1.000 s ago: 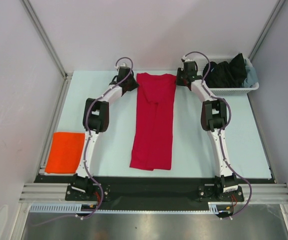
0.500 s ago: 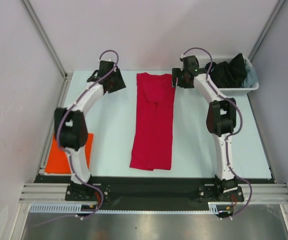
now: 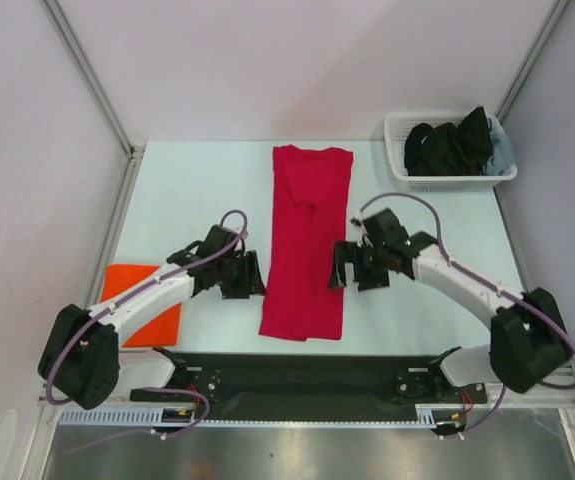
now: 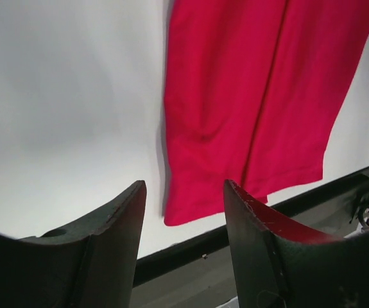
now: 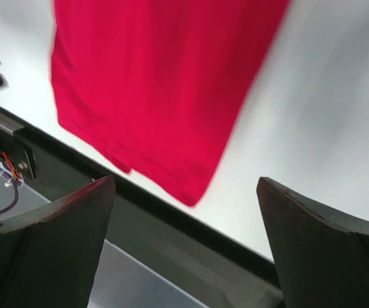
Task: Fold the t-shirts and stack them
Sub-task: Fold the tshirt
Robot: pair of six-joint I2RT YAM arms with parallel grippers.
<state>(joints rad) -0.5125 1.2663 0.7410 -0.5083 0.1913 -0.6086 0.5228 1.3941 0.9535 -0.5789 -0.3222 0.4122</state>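
The crimson t-shirt (image 3: 307,240) lies flat as a long narrow strip down the middle of the table, collar end far, hem near. Its near end shows in the left wrist view (image 4: 248,109) and the right wrist view (image 5: 158,83). The orange t-shirt (image 3: 132,285) lies folded at the front left, partly under my left arm. My left gripper (image 3: 253,275) hovers just left of the crimson shirt's near half, open and empty (image 4: 184,192). On the opposite side of that half is my right gripper (image 3: 338,265), wide open and empty (image 5: 184,186).
A white lattice basket (image 3: 462,183) holding dark clothes stands at the back right corner. A black strip (image 3: 297,365) runs along the table's near edge, just past the crimson shirt's hem. Grey walls close in the left, back and right sides.
Both arms have swung back from the shirt's collar end to its near half, one on each side. Both grippers have opened, the right one widest.
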